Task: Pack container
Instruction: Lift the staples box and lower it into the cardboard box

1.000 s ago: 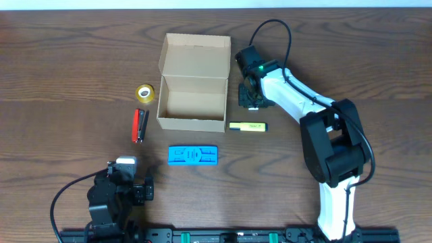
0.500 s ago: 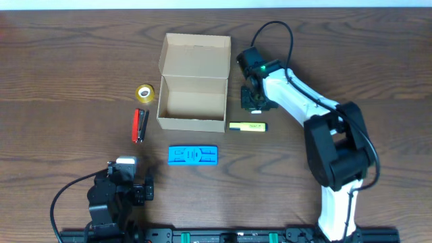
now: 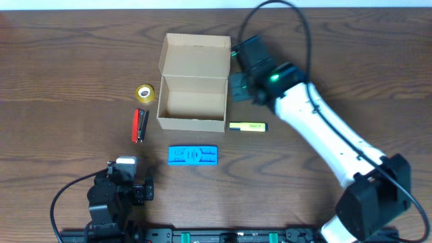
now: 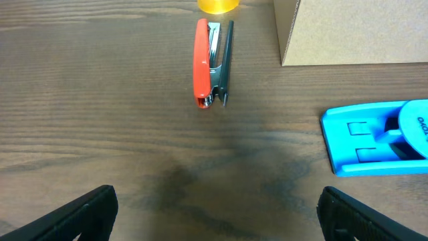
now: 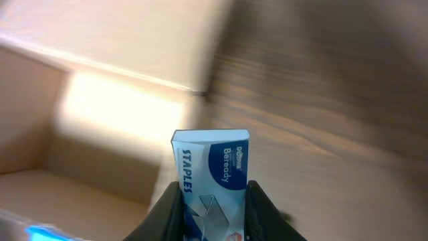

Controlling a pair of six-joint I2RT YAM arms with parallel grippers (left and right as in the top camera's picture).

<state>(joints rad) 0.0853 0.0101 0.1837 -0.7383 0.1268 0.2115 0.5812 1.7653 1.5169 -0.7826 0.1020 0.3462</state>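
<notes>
The container (image 3: 192, 123) is set open on the counter (image 3: 81, 61), with its lid folded back. The right claw (image 3: 241, 86) is held just beside the container's right wall and is clamped on a box of staples (image 5: 210, 171). The left claw (image 4: 214, 214) is spread apart, well away from the container's front.

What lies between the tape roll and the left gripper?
The red stapler, lying close to the tape roll. From the stapler to the left gripper there is only bare wood. The overhead and left wrist views both show this.
</notes>
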